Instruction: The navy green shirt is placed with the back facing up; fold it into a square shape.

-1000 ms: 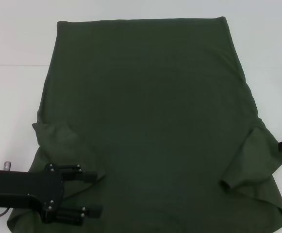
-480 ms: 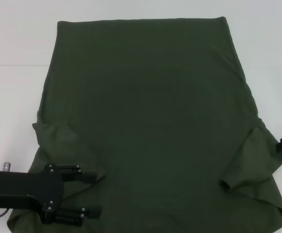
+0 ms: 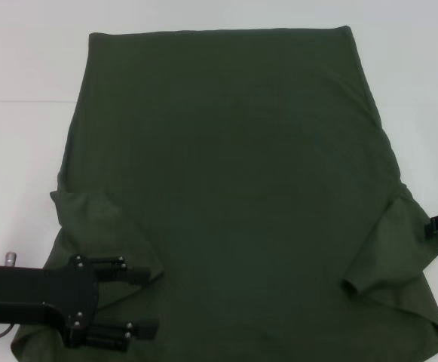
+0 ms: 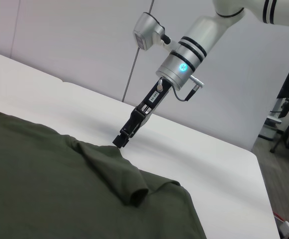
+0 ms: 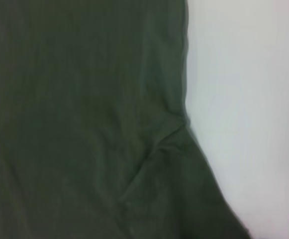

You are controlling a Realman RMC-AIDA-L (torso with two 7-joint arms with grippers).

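Shirt (image 3: 226, 181), dark olive green and unprinted, is spread flat over most of the white counter (image 3: 22, 68), its long axis running from the far straight hem to the near end, where both short sleeves are seen. No fold of the body is seen yet, so the folding is judged to be at its start. The left gripper (image 3: 149, 300) is held raised over the near left corner of the cloth, just by the left sleeve (image 3: 90, 215); its two black fingers (image 3: 139, 274) are spread apart, pointed toward the right across the garment, and nothing is grasped between them. The right gripper (image 4: 122, 140) is seen at the right edge of the cloth, its tip close to the raised, rumpled right sleeve (image 3: 399, 249); whether it touches the fabric cannot be told, and whether it is parted or closed cannot be told either. In the right wrist view only the cloth's edge and bare counter are shown. Each sleeve lies inward of its own gripper, so the left arm is the nearer one for the left sleeve and the right arm for the right sleeve; a fold toward the centre line is judged to be the likely need.
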